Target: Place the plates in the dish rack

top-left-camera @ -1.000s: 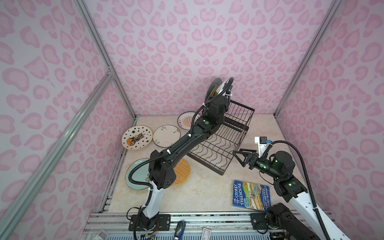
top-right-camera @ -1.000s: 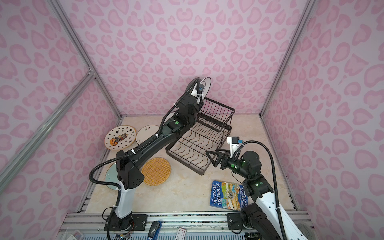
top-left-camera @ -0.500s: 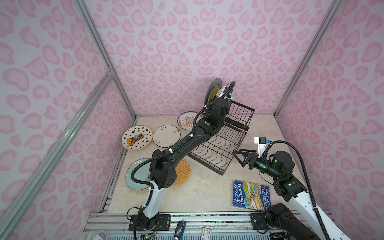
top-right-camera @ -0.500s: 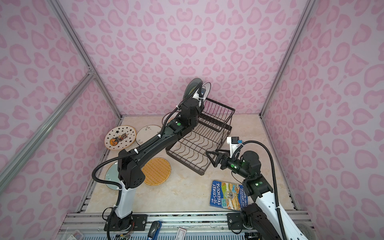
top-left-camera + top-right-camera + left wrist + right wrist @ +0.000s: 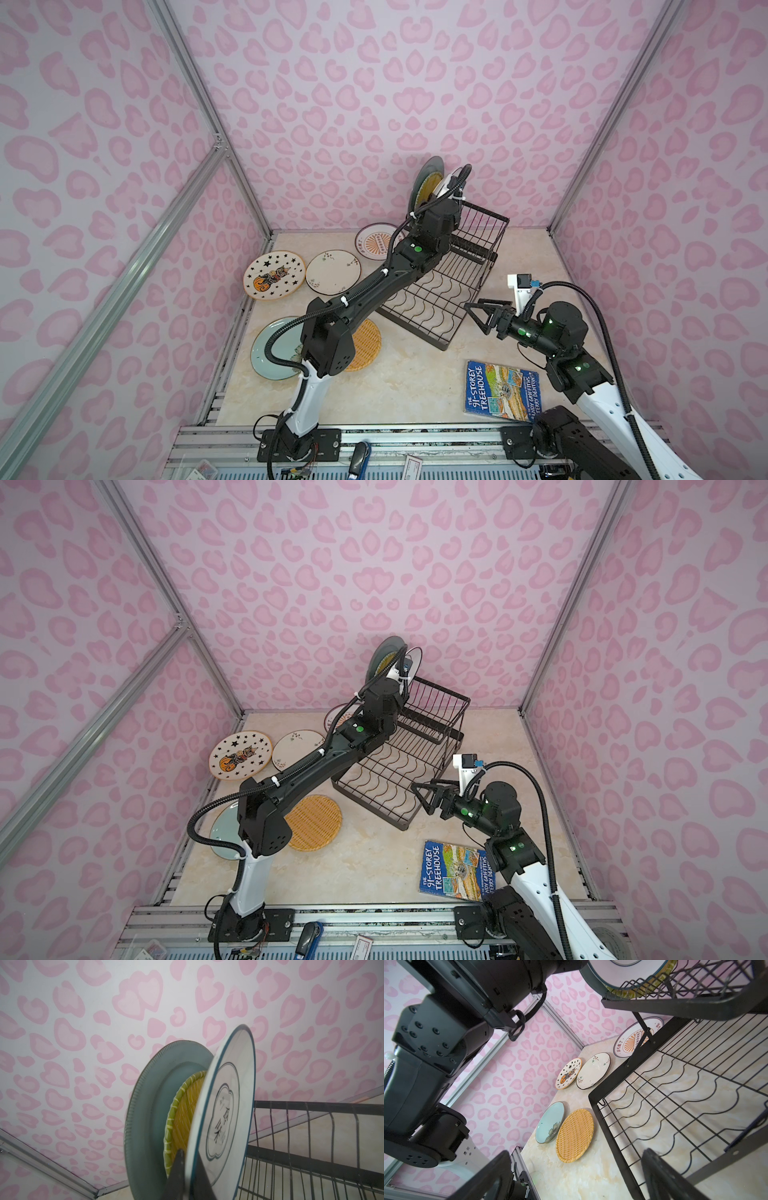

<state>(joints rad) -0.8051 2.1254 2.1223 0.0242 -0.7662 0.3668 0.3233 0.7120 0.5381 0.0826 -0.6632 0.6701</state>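
Right, biggest thing first: your dish rack (image 5: 675, 1008) sits angled at the back of the table, raised basket to the rear, wide wavy-wire tray in front. Three plates stand on edge at the basket's left end: the teal-grey plate (image 5: 149, 1105) outermost, the yellow woven plate (image 5: 185, 1109) tucked against it, then the white ring plate (image 5: 226, 1105), tilted a little off the other two. Whether that white one is fully down in a slot, you can't tell. Five more lie flat on the table left of the rack. The star plate (image 5: 274, 274) and sprig plate (image 5: 332, 272) are side by side, with the sunburst plate (image 5: 376, 247) behind them. Nearer the front, the pale green floral plate (image 5: 274, 347) is just beside the orange woven plate (image 5: 368, 345), both partly under your left arm. The blue book (image 5: 500, 392) lies flat at front right. Your left gripper (image 5: 188, 1179) is clamped on the white ring plate's near rim. Your right gripper (image 5: 476, 318) hangs with jaws wide apart, holding nothing, just beside the tray's front right corner.
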